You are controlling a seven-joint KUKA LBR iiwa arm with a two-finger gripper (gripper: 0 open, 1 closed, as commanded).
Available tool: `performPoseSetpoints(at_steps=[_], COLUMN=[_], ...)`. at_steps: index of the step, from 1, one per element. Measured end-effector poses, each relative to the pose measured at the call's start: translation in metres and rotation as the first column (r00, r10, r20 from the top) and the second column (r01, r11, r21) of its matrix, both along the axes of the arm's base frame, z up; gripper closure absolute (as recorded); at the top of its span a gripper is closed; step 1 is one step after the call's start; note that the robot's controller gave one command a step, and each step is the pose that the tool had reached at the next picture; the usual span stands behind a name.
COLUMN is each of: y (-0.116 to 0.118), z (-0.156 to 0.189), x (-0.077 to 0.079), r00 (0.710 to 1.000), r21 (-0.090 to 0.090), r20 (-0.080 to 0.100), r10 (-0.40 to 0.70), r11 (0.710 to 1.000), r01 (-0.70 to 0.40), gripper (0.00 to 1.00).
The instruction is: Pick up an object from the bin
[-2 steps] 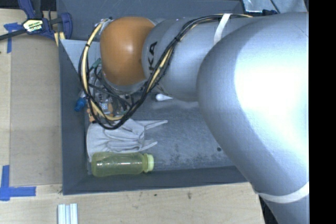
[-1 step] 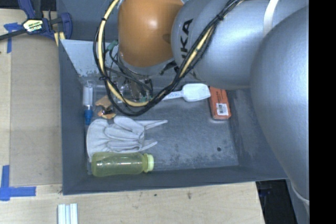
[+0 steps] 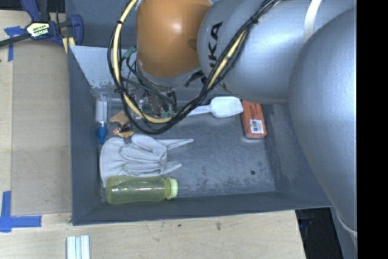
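My gripper (image 3: pixel 156 104) hangs under the arm's orange cover at the back left of the bin, mostly hidden by cables. Just below it a white work glove (image 3: pixel 142 153) lies flat, its fingers pointing right. A small brown and black thing (image 3: pixel 122 125) sits at the gripper's left, touching the glove's upper edge. Beside that is a clear tube with a blue cap (image 3: pixel 101 119), lying along the left wall. A white scoop-like piece (image 3: pixel 225 107) pokes out to the gripper's right.
A yellow-green bottle (image 3: pixel 140 189) lies on its side along the front wall, below the glove. An orange box with a white label (image 3: pixel 254 121) rests at the right. The arm covers the bin's back and right parts.
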State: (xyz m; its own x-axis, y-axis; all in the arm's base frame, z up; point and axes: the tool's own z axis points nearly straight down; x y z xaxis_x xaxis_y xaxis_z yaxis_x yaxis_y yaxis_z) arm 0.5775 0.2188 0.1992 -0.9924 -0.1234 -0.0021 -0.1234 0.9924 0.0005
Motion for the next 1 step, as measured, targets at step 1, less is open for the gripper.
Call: performPoseSetpoints(at_steps=[1], y=[-0.0075], z=[0.0092], x=[-0.0044], r00=[1.0], r21=[-0.001], r20=[-0.001], r10=[0.021], r11=[1.0], r01=[-0.021], gripper=[1.0])
